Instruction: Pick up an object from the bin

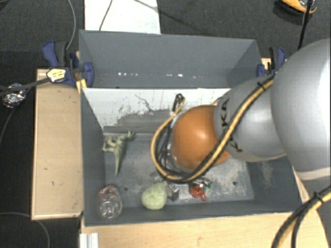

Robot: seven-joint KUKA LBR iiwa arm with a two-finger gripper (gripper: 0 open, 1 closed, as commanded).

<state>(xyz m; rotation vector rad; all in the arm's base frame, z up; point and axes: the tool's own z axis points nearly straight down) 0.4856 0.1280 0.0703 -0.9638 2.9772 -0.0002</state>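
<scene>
The claw [174,189] sits low at the front of the bin [93,154], close above the grey floor. Nearly all of it is covered by the arm's orange cover [194,138] and by the loop of black and yellow cables [161,156] hanging round that cover. A few dark bits of metal poke out below the cover, too little to go on. Whether the claw is apart or together cannot be told, nor whether it has anything in it.

Two things lie closest to it. A pale green rounded lump [154,196] lies just beside the claw on the view's left, near the front wall. It may be touching the dark metal, though the spot is too shadowed to be sure. A small red thing [197,191] lies just beside the claw on the other side, partly under the edge of the cover, and its kind is hard to make out.

Well apart from the claw, a green toy dinosaur [118,146] lies by the left wall of the bin. A clear plastic bottle [109,200] lies in the front left corner, below the dinosaur.

The thick grey arm [289,118] crosses the right side of the bin and hides the floor beneath it.
</scene>
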